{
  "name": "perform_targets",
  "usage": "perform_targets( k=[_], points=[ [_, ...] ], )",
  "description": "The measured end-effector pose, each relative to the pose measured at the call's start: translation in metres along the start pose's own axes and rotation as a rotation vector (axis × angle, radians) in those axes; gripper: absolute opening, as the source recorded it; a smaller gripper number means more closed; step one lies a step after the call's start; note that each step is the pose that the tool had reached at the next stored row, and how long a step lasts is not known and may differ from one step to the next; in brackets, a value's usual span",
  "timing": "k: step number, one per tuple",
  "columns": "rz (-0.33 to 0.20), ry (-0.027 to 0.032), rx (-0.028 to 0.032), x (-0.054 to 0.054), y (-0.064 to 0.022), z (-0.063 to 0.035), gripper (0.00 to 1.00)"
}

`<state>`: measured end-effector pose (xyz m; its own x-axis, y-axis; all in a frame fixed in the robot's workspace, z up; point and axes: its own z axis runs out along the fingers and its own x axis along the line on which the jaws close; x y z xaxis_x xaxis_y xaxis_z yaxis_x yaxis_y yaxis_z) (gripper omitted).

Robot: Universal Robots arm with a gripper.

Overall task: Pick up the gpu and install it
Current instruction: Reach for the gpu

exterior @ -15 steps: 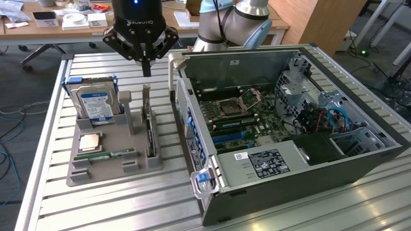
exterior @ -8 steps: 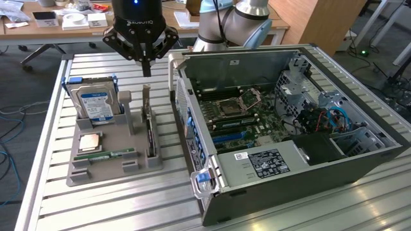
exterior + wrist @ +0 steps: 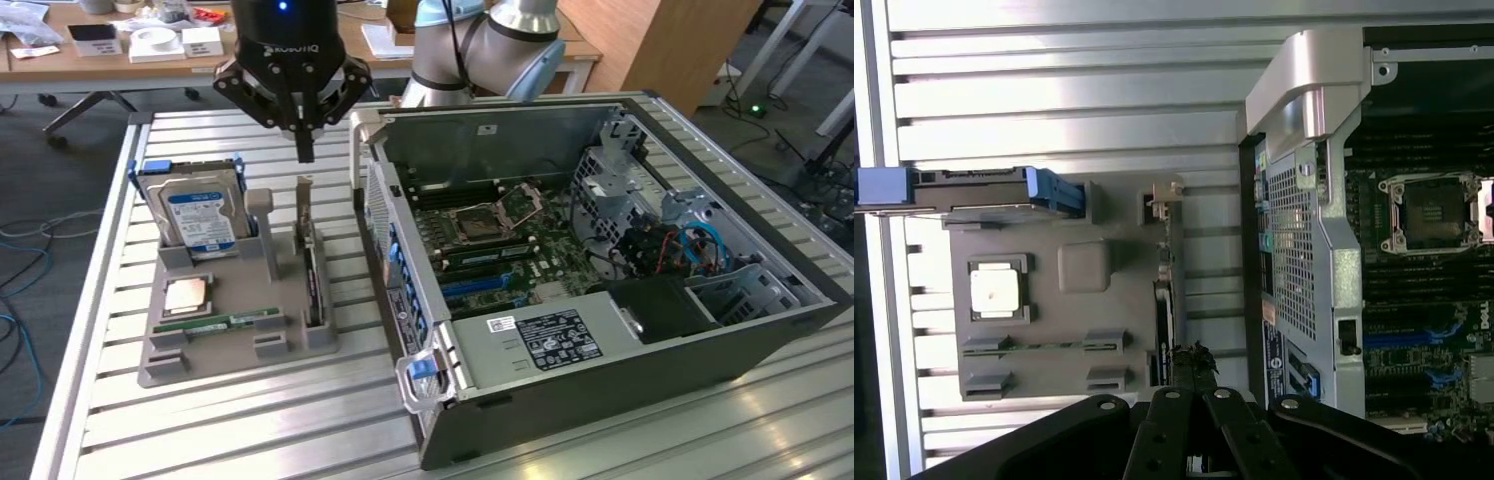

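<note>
The fingers (image 3: pixel 304 140) are hanging pressed together with nothing between them, pointing straight down from the arm's black wrist. The gpu (image 3: pixel 311 275) is waiting directly beneath them, not touching, with open air between the fingertips and the card. It is standing on its long edge in a slot of a grey holder (image 3: pixel 227 350). Its pale bracket is rising upright at one end, the part reaching closest to the fingertips.

In the wrist view the fingers (image 3: pixel 1159 430) are converging over the gpu (image 3: pixel 1162 310), which is showing edge-on as a thin dark line leading straight out from the tips. Its long axis is running parallel to the wall of the computer case (image 3: pixel 587 340), and the fingers appear to be lining up across the card's thin faces.

Farther from the fingers, the same holder is carrying a green memory stick (image 3: pixel 220 322), a processor chip (image 3: pixel 184 295) and a hard drive (image 3: pixel 200 215) in a blue frame. On the card's other side the case is lying open, its motherboard exposed. Everything is resting on a slatted metal bench (image 3: pixel 200 430).
</note>
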<state>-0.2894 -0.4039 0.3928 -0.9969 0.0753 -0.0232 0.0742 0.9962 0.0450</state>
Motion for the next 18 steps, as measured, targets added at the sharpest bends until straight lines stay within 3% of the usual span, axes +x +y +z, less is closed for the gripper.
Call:
perform_targets(
  k=[6,18],
  points=[
    [0.0,-0.0001,-0.0001,-0.001,-0.0079,-0.0003,0.11],
    [0.0,-0.0002,-0.0001,0.012,-0.0097,0.0009,0.11]
  ],
)
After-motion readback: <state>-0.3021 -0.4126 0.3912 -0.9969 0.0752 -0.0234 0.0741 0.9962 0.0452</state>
